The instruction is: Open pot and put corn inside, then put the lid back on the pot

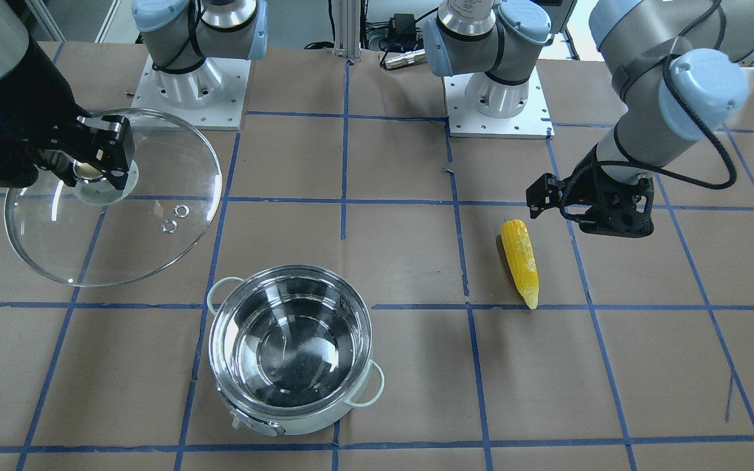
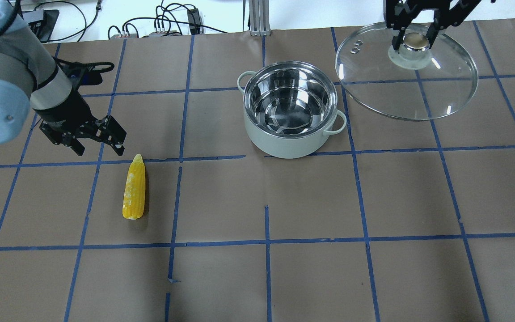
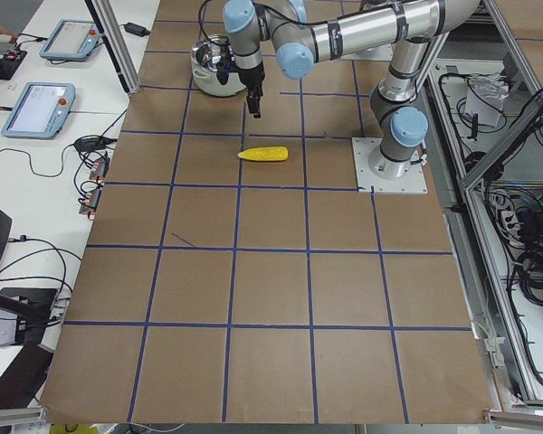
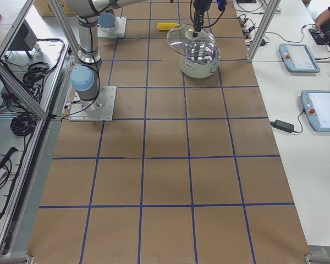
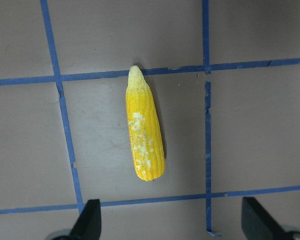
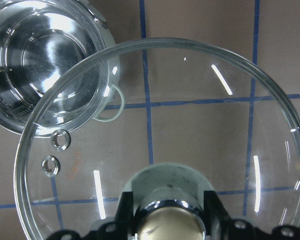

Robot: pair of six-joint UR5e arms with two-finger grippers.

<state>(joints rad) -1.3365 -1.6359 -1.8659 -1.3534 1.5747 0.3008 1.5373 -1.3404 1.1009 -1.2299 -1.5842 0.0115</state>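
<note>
The steel pot point(image 2: 284, 145) stands open and empty on the brown table; it also shows in the front view point(image 1: 311, 422) and the right wrist view point(image 6: 104, 35). My right gripper point(image 2: 413, 39) is shut on the knob of the glass lid point(image 2: 418, 96) and holds it in the air, beside the pot and a little tilted point(image 1: 122, 229). The yellow corn point(image 2: 134, 194) lies flat on the table, its tip pointing away from my base. My left gripper point(image 2: 99, 145) is open and hovers above the corn; in the left wrist view the corn point(image 5: 144, 145) lies ahead of the open fingers point(image 5: 90, 222).
Blue tape lines divide the brown table into squares. The two arm bases point(image 1: 190, 85) point(image 1: 498, 98) stand at my edge. Cables point(image 2: 172, 22) lie past the far edge. Control tablets point(image 4: 300, 58) sit on a side bench.
</note>
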